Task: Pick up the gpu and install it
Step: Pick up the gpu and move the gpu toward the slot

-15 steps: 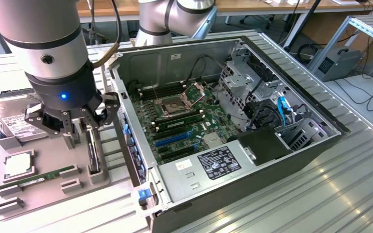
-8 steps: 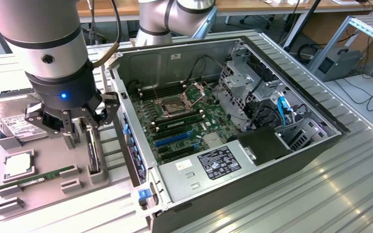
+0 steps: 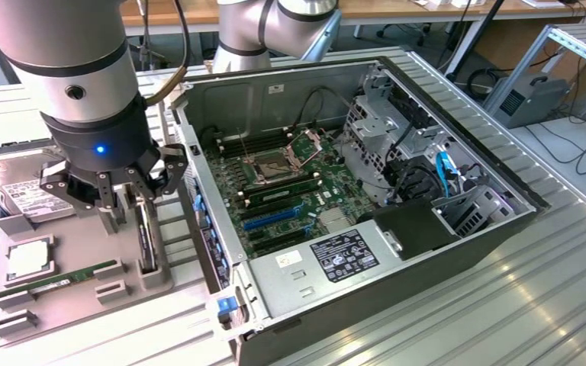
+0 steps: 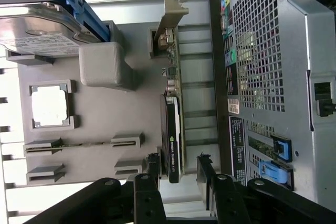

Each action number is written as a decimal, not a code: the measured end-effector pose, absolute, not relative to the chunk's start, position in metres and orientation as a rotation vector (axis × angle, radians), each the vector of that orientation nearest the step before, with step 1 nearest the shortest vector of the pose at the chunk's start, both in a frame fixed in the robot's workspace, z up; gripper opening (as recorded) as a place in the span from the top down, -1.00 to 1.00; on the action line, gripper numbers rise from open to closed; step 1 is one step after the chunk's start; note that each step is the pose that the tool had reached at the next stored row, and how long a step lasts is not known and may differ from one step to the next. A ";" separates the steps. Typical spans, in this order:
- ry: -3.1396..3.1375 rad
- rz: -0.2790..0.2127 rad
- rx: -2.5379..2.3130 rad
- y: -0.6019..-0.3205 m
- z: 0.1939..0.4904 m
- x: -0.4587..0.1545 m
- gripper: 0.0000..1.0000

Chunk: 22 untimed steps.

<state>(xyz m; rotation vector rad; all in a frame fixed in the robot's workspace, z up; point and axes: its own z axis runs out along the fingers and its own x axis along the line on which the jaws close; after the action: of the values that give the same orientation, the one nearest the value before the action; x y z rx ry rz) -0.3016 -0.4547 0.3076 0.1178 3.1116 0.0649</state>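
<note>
Computer case (image 3: 262,91) lying open, expansion slots bare: install not yet done. Beside it, grey holder tray (image 3: 74,244), with the gpu (image 4: 172,129) standing on edge in its slot, not yet lifted. Gripper (image 4: 178,160) low over the card, fingers apart on either side of its cooler end, no clamp made. Writing on the power-supply sticker (image 3: 344,255) too small to read.

Claw (image 3: 133,200) open over upright gpu (image 3: 147,242) in gray tray (image 3: 74,248) beside PC case (image 3: 262,95).
</note>
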 end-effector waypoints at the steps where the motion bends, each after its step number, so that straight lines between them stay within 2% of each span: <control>1: 3.112 0.065 0.118 -0.454 0.307 -0.302 0.16; 22: 3.112 0.063 0.118 -0.438 0.300 -0.302 0.16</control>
<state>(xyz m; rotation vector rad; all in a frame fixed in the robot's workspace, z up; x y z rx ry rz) -0.3016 -0.4379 0.2996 0.1177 3.1115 0.0632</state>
